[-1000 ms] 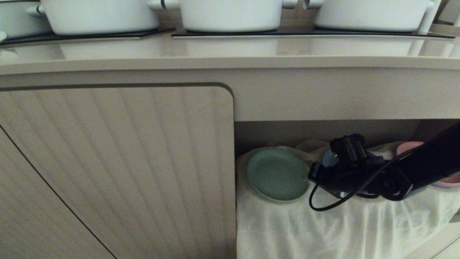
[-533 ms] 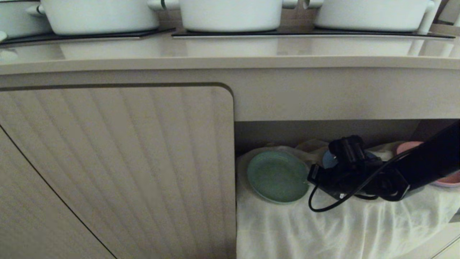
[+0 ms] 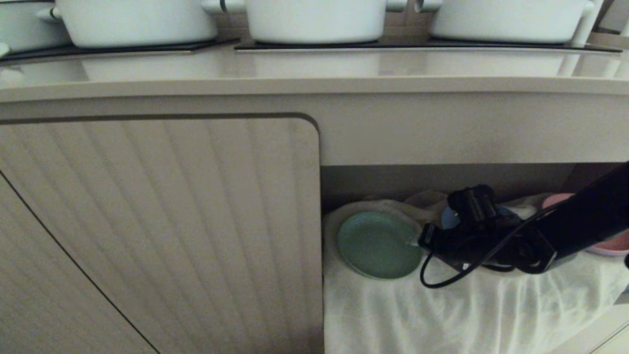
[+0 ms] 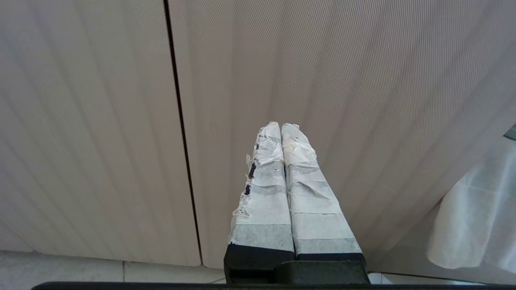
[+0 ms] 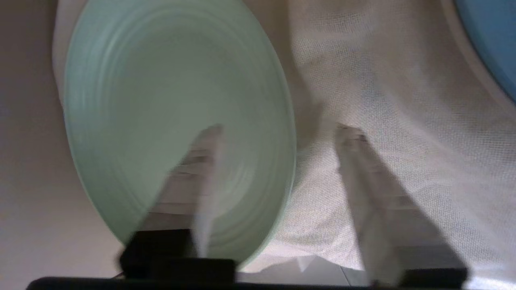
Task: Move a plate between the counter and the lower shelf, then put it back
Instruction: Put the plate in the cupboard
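Right arm: black, reaching in from the right side of the lower shelf [image 3: 442,179], a wide beige-walled cabinet niche floored with a thin white cloth [image 3: 442,314]; forearm slanting down and leftward toward the plate, a loose black cable [image 3: 444,280] looping beneath the wrist.

Right gripper [image 5: 278,133]: tape-wrapped fingers [image 5: 354,169] spread apart, straddling the near rim of the plate, one finger over the plate's face, the other over the cloth just beside it. Nothing pinched; contact with the rim not determinable owing to blur.

Plate [image 3: 379,245]: round, mint-green, matte, low raised rim; lying on the white cloth at the left end of the lower shelf, close to the niche's left wall, immediately left of the right gripper.

Blue plate [image 3: 448,217]: behind the right wrist, to the right of the mint-green plate, mostly hidden.

Pink plate [image 3: 609,246]: far right of the mint-green plate, partly hidden by the arm.

Counter [image 3: 314,69]: long smooth beige worktop above the shelf, bearing black glass hob panels [image 3: 393,46] and white pots [image 3: 314,19].

Left gripper [image 4: 281,133]: parked well left of the plate, facing the ribbed beige cabinet door [image 4: 100,121]; white-taped fingers pressed together, empty.
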Controlling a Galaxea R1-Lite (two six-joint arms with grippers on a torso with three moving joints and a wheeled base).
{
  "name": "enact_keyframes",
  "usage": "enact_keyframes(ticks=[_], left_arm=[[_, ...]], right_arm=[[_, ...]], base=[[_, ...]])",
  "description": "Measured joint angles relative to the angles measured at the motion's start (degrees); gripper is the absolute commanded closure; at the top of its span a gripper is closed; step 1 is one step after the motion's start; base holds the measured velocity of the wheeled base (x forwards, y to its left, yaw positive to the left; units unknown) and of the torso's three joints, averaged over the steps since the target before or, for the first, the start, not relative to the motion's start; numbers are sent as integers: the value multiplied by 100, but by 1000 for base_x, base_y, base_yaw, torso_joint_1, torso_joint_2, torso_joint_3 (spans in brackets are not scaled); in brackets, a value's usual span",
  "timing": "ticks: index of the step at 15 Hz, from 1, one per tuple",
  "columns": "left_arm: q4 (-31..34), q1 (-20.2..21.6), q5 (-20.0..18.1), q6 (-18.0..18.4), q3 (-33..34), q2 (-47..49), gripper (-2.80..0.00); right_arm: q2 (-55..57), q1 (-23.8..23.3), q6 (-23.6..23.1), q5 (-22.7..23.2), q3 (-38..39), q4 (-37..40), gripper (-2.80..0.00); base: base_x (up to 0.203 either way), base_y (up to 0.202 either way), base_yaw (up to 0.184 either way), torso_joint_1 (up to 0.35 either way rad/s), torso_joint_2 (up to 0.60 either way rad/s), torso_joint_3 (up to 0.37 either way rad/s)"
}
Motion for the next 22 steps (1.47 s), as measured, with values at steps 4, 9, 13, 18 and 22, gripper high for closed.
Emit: enact_keyframes(ticks=[4,9,13,18,22], left_arm=[[0,0,-2,-2,0,0,0],[0,0,11,-2,2,0,0],[0,0,1,-2,2,0,0],[0,0,2,-2,2,0,0],[0,0,7,-2,2,0,0]], right_arm=[[-33,0,-13,0,30,37,-280],[-277,0,-156,0,317,56,-280],[-563,0,-165,0,657,69,-280],[-987,2,-173,7,995,196,-280],[-1356,33,-449,9,1315,340,-280]], base=[[0,0,0,0,0,0],[0,0,0,0,0,0],[0,0,0,0,0,0],[0,0,0,0,0,0],[0,0,0,0,0,0]])
